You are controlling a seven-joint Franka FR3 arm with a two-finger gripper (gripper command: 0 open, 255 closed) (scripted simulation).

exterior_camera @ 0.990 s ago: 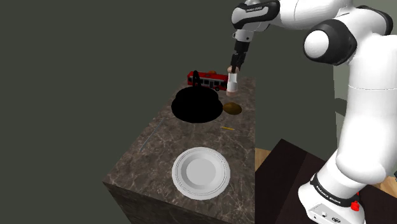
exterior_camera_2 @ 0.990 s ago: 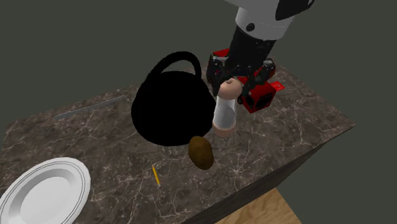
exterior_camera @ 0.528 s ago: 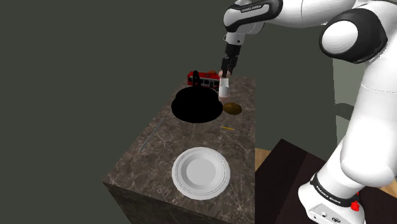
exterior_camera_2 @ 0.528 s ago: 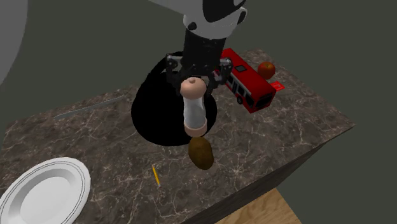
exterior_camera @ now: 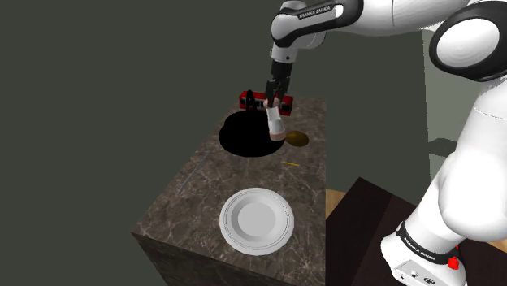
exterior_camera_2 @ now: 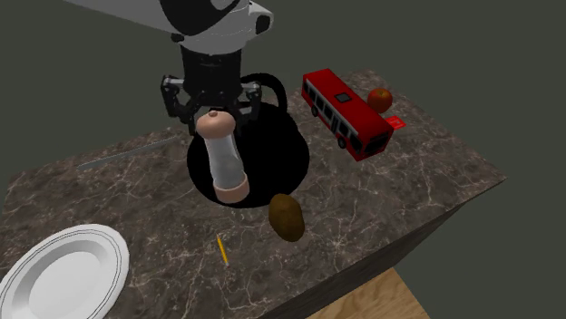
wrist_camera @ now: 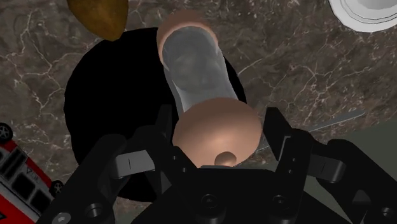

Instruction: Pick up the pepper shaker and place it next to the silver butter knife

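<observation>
While gripper (exterior_camera_2: 214,111) clamps shaker (exterior_camera_2: 225,161) by its cap | carry clear over black pot (exterior_camera_2: 281,154) | set upright beside knife (exterior_camera_2: 127,156)

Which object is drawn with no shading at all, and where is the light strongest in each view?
Shoulder view: the round object is flat black, no highlight; the white plate is brightest. Second exterior view: the same flat black; the pepper shaker shows soft shading. Wrist view: the shaker's rounded top catches the light.
</observation>
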